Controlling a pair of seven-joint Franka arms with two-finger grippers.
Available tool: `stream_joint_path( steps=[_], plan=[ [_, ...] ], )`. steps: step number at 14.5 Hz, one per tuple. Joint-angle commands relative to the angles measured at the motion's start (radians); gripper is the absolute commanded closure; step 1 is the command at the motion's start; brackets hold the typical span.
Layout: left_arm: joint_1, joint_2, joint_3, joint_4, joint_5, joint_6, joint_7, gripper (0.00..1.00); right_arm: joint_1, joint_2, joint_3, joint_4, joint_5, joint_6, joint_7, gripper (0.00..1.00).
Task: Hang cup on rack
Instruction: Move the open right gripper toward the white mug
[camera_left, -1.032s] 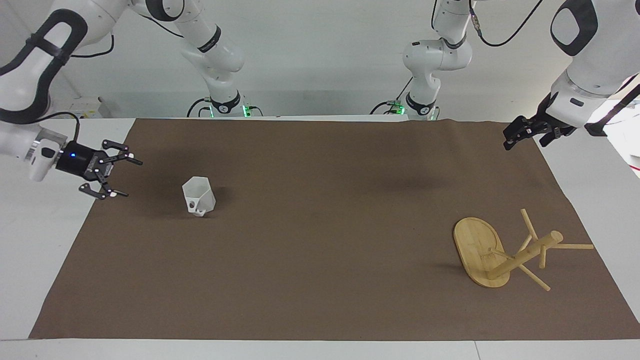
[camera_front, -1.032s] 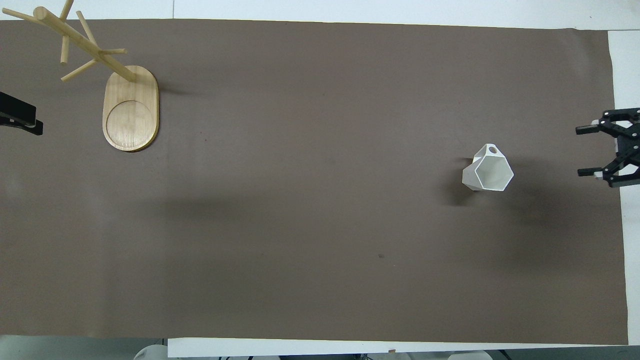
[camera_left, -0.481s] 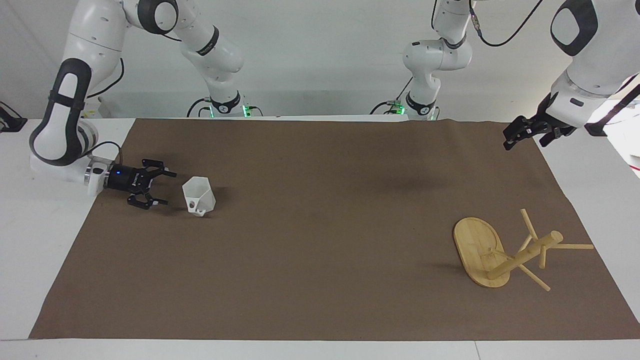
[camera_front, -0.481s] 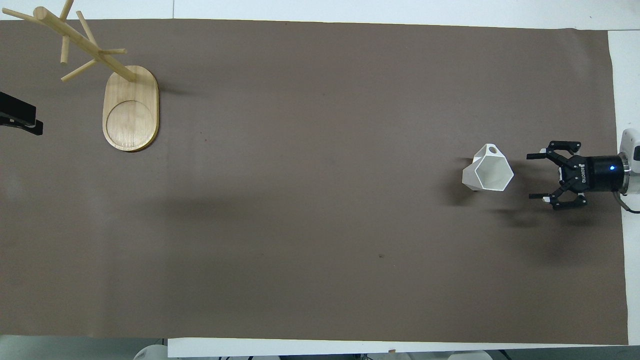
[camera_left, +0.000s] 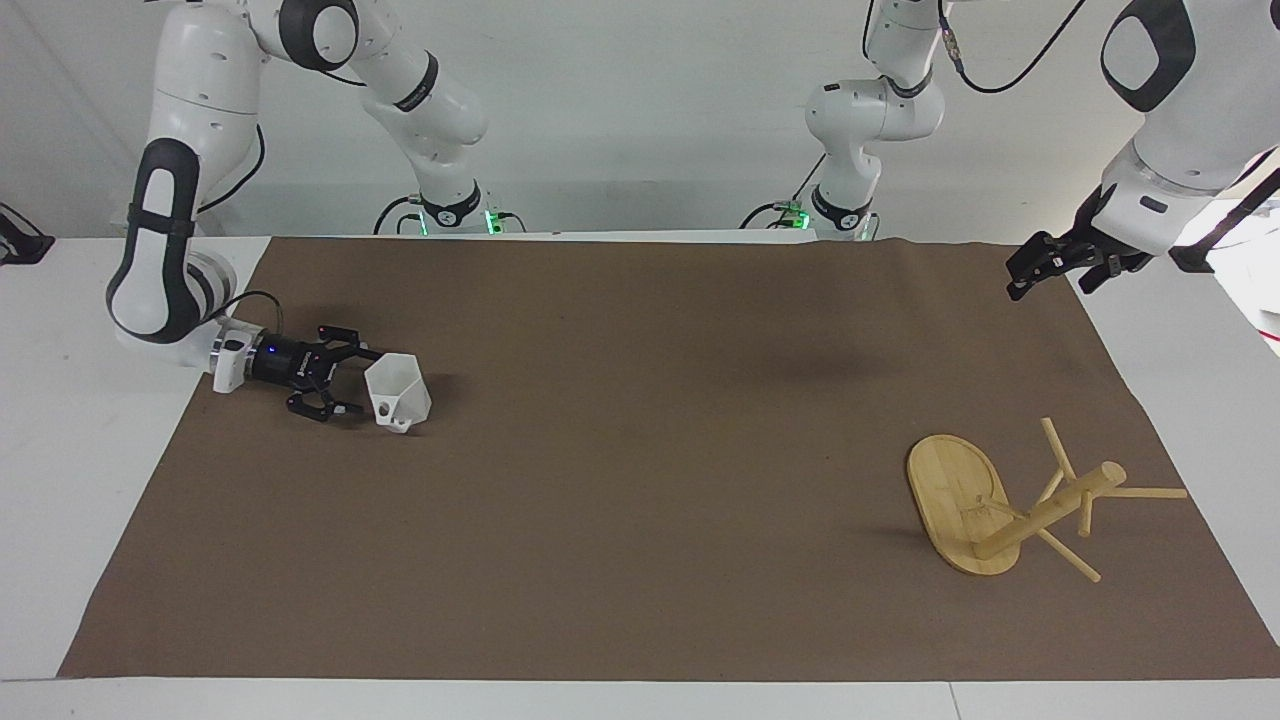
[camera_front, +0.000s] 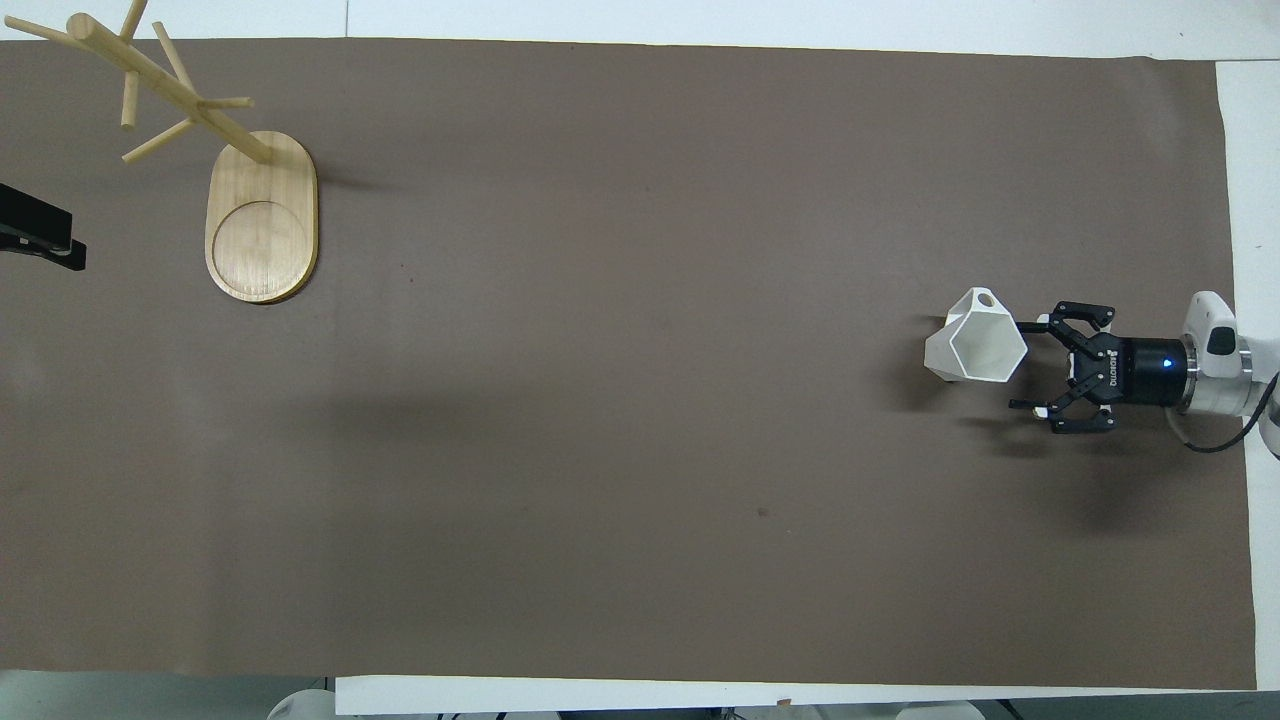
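The white cup (camera_left: 398, 392) stands rim up on the brown mat, toward the right arm's end of the table; it also shows in the overhead view (camera_front: 978, 337). Its handle points away from the robots. My right gripper (camera_left: 368, 382) lies level and low over the mat, open, its fingertips at the cup's side, and it shows in the overhead view (camera_front: 1028, 364) too. I cannot tell whether they touch the cup. The bamboo rack (camera_left: 955, 495) stands on its oval base toward the left arm's end, seen from overhead as well (camera_front: 262, 220). My left gripper (camera_left: 1040, 270) waits raised over the mat's edge, nearer to the robots than the rack.
The brown mat (camera_left: 640, 450) covers most of the white table (camera_left: 90, 480). Only the cup and the rack stand on it. Something black shows at the edge of the overhead view beside the rack's base.
My right gripper has come down and moved in from the table's end to the cup, staying open. The cup, the rack and the left arm have not moved.
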Motion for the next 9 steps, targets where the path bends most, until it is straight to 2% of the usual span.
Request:
stream_joint_path(
  steps=[1,9],
  plan=[
    [0.007,-0.021,-0.001,-0.020,-0.009,-0.008,0.002,0.00,0.017,-0.008,0.004,-0.014,0.043,0.015,-0.031,0.00],
    [0.007,-0.021,-0.001,-0.020,-0.009,-0.008,0.002,0.00,0.057,-0.006,0.006,-0.019,0.073,0.039,-0.044,0.00]
  ],
)
